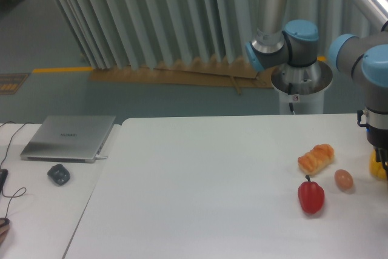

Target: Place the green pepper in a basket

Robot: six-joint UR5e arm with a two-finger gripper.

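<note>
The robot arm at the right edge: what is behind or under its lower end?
A yellow object shows partly behind the arm; most of it is covered or cut off. The gripper is out of view.

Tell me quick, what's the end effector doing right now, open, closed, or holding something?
End effector: cut off by the right frame edge, so open or closed cannot be told; a yellow object shows beside it.

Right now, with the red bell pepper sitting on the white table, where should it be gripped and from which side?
Probably across the broad middle of the red bell pepper, coming down from above with the jaws closing on its left and right flanks. The body is wide and rounded there, while the thin dark stem at its far end offers little to hold. The brown egg lies apart, leaving room.
</note>
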